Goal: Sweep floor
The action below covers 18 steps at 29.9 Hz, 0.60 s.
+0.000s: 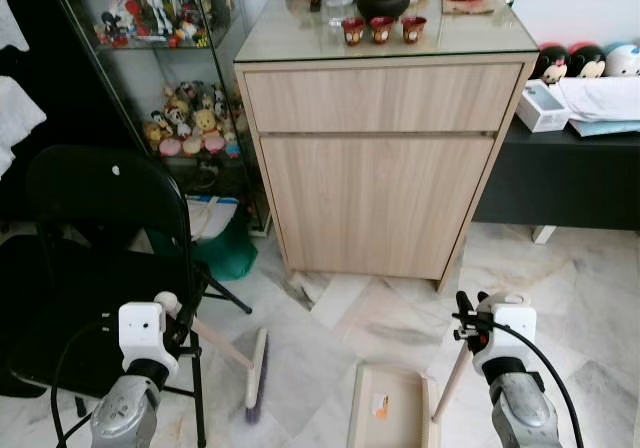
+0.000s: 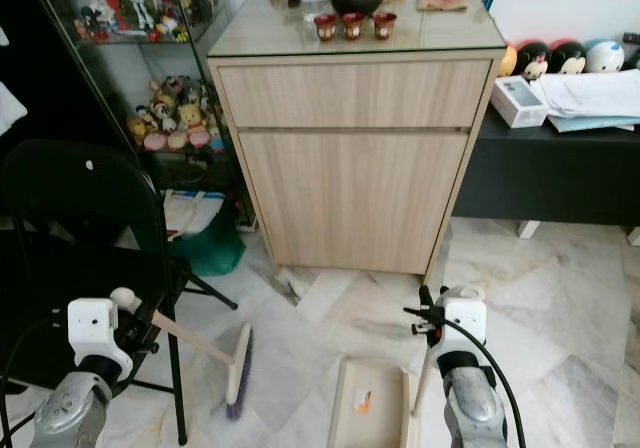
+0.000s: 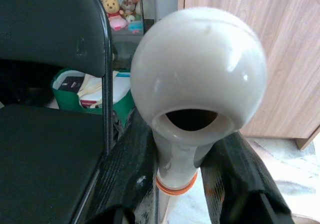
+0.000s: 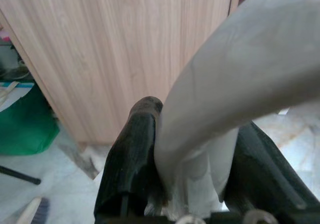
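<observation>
The left gripper (image 3: 177, 169) clamps the broom (image 1: 256, 373) handle just under its knob, bristles on the floor (image 1: 560, 278) beside the chair (image 1: 95, 218). The right gripper (image 4: 192, 174) grips the dustpan (image 1: 388, 408) handle; the pan's near edge is cut off.

Even, soft daylight fills both head views, and they are sharp with no motion blur. Glare sits on the glass top (image 1: 300, 23) of the wooden cabinet (image 1: 380, 198), and pale reflections streak the display case (image 1: 150, 58) beside it. The marble floor (image 1: 560, 298) gleams faintly. The black folding chair (image 1: 90, 228) swallows its own detail, near solid black. Vertical edges lean outward toward the frame borders, a wide-lens bend. In the left wrist view the white handle knob (image 3: 197, 79) looms close, soft-edged, with small bright highlights. In the right wrist view the pale handle (image 4: 240, 79) is badly out of focus, while the wood grain behind it stays crisp.
</observation>
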Available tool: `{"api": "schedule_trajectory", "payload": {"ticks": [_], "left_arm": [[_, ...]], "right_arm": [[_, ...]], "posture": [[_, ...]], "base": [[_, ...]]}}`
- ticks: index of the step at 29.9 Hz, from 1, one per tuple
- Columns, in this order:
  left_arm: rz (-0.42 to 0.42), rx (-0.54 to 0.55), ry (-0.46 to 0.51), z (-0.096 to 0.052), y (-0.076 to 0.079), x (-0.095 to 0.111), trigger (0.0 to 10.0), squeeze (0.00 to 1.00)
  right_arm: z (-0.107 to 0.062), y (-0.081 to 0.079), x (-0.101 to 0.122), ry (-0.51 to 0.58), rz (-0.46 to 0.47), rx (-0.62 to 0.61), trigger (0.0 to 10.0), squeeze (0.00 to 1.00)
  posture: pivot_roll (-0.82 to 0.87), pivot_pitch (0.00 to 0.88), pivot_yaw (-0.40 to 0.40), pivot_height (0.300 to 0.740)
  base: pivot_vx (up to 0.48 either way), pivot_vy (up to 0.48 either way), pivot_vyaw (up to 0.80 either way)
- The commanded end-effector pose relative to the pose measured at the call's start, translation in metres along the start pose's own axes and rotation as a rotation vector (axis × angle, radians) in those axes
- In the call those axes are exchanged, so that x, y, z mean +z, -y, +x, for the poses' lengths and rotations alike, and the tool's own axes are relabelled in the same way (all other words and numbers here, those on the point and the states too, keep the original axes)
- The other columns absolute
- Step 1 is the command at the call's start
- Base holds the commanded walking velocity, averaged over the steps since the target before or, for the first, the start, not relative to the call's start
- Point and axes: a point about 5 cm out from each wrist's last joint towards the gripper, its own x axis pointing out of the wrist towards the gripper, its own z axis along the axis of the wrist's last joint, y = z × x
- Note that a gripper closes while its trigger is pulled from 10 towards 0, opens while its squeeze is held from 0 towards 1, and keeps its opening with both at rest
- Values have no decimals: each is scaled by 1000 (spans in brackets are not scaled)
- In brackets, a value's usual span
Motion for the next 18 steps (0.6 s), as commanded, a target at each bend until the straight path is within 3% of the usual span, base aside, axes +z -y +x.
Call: {"api": "schedule_trajectory", "payload": {"ticks": [1, 5, 10, 18], "left_arm": [[16, 6, -2, 2, -5, 3, 10000, 0], [10, 14, 14, 5, -3, 6, 10000, 0], [13, 23, 26, 6, -6, 10, 10000, 0], [11, 54, 44, 5, -8, 13, 10000, 0]], "right_arm": [[3, -1, 11, 54, -17, -2, 10000, 0], [-8, 5, 28, 152, -42, -95, 10000, 0], [-20, -2, 42, 212, -55, -96, 10000, 0], [-5, 1, 41, 159, 14, -139, 10000, 0]], "posture": [[-74, 40, 93, 740], [-80, 42, 99, 740], [-90, 48, 102, 740], [-66, 49, 88, 740]], "base": [[0, 0, 0], [0, 0, 0], [0, 0, 0], [0, 0, 0]]}}
